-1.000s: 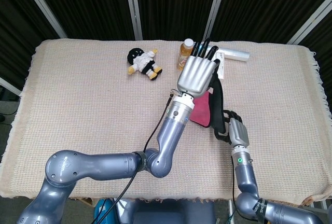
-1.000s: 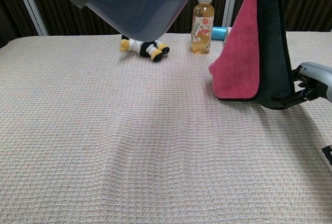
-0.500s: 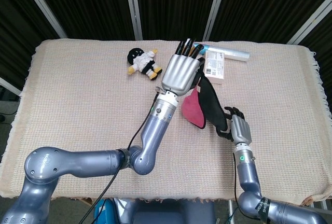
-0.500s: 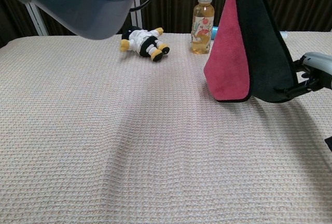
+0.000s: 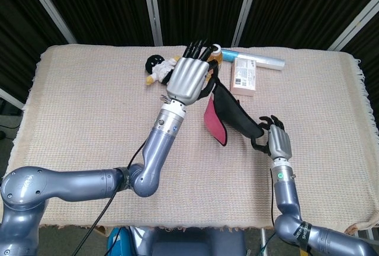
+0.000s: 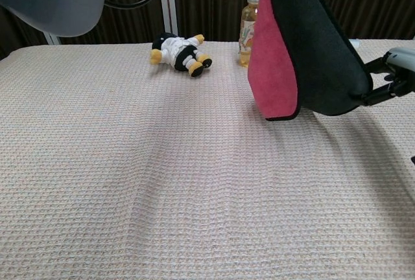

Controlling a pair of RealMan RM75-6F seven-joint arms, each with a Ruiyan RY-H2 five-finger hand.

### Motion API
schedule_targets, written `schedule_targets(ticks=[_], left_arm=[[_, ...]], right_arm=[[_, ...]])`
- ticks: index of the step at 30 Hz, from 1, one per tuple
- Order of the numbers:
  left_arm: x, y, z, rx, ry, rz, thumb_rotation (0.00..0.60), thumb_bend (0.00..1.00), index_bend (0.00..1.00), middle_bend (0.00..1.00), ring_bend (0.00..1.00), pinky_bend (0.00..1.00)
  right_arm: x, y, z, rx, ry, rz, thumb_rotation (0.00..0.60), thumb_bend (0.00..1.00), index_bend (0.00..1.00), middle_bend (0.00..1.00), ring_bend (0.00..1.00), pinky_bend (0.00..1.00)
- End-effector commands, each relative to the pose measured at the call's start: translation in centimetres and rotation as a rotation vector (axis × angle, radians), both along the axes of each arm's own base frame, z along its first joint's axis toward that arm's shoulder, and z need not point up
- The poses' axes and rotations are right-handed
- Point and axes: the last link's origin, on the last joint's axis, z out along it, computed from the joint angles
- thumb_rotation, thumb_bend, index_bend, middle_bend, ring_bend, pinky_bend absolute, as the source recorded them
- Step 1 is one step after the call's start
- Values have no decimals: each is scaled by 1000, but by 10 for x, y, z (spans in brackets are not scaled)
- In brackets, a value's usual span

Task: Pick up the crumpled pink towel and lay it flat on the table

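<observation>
The towel point(image 5: 228, 115) is pink on one face and black on the other, and it hangs stretched in the air between both hands. My left hand point(image 5: 188, 80) grips its upper corner high above the table, near the back. My right hand point(image 5: 274, 141) pinches the opposite corner lower down, to the right. In the chest view the towel point(image 6: 295, 53) shows its pink face at the left and black face at the right, its lowest edge just above the table. Only the right hand's fingers point(image 6: 401, 76) show at that view's right edge.
A black-and-white plush toy point(image 5: 157, 69) lies at the back of the table, partly behind my left hand. A juice bottle point(image 6: 248, 27), a pink box point(image 5: 244, 78) and a white tube point(image 5: 260, 61) stand at the back. The cloth-covered table point(image 5: 89, 125) spreads wide to the left.
My left hand has swung left and back with the towel's corner, while the right hand moved slightly right. The towel has spread from a narrow hanging fold into a wider stretched sheet.
</observation>
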Motion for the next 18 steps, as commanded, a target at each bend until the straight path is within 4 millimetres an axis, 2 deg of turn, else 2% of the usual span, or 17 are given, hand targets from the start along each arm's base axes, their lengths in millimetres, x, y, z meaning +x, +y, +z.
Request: schedule_targets(ticks=[1,10,18], left_arm=[[-8,1,2,-11,-1,5,600,570,604,166,0,0],[-23,0,1,-29,17,-7,600,570,604,166,0,0],[-45,3,2,-30,32,15,600,570,604,166,0,0]], right_arm=[[5,-1,4,-13,-1,17,600,707,869,229,0,0],[9,-6,20,-77,3,37,600,708,877,238,0,0],[4,-14,49,-170,7,31,600,708,877,239,0,0]])
